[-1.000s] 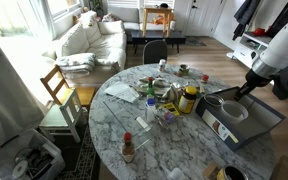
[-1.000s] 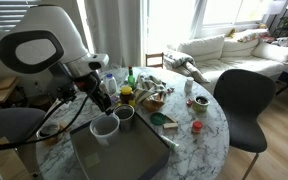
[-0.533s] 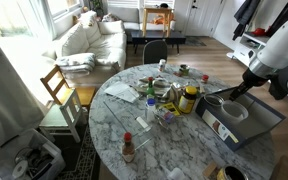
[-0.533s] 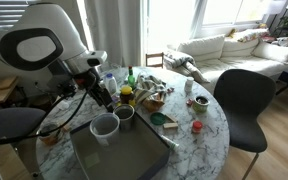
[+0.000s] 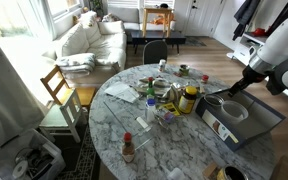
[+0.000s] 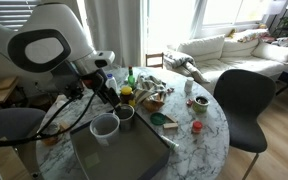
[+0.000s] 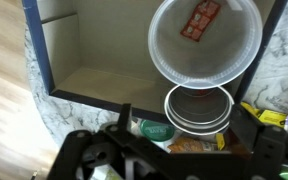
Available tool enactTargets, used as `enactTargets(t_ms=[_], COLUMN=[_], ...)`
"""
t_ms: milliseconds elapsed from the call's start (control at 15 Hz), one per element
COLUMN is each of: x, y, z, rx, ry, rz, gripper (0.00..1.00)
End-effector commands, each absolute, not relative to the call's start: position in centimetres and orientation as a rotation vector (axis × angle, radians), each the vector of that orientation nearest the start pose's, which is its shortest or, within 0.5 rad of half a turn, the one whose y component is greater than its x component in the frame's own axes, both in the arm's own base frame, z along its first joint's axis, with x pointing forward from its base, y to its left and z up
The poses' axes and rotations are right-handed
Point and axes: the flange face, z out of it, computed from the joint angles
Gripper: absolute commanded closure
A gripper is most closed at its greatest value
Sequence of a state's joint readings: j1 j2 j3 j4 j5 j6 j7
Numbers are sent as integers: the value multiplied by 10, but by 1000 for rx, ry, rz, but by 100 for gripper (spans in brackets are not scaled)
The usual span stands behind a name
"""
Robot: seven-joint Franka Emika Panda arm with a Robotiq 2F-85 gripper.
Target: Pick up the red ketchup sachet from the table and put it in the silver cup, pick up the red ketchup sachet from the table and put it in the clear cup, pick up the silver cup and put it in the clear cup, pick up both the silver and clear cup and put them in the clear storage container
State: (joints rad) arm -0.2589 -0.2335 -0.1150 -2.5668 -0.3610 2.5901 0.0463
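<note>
In the wrist view the clear cup [image 7: 174, 62] stands inside a corner of the clear storage container [image 7: 84, 60], and a red ketchup sachet [image 7: 200, 18] lies in it. Also inside that corner, touching the cup, is the silver cup [image 7: 197, 122], dark inside with a reddish patch. My gripper [image 7: 189, 125] hangs open above the silver cup, with nothing between its fingers [image 7: 125, 118]. Both exterior views show the gripper [image 5: 234, 92] [image 6: 109, 94] over the clear cup [image 5: 234, 111] [image 6: 104, 126], the silver cup [image 6: 124, 113] and the container [image 5: 259, 125] [image 6: 124, 158].
A yellow-lidded jar [image 5: 189, 98] [image 6: 126, 95], a green lid [image 7: 154, 128] and snack clutter sit right beside the cups. A red-capped sauce bottle [image 5: 128, 148] stands near the table's edge. A black chair [image 6: 249, 100] and a wooden chair [image 5: 62, 95] flank the round marble table [image 5: 114, 130].
The jaws have spread from partly closed to wide open, and the gripper has lifted slightly above the silver cup. Both cups and the container stay put.
</note>
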Motion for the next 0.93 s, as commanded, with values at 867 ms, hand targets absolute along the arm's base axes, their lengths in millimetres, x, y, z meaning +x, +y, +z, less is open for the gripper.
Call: enactTargets(t_ms=[867], x=[487], y=[-201], z=[291], rx=[-3281], ry=[198], rz=[-217], gripper=[30])
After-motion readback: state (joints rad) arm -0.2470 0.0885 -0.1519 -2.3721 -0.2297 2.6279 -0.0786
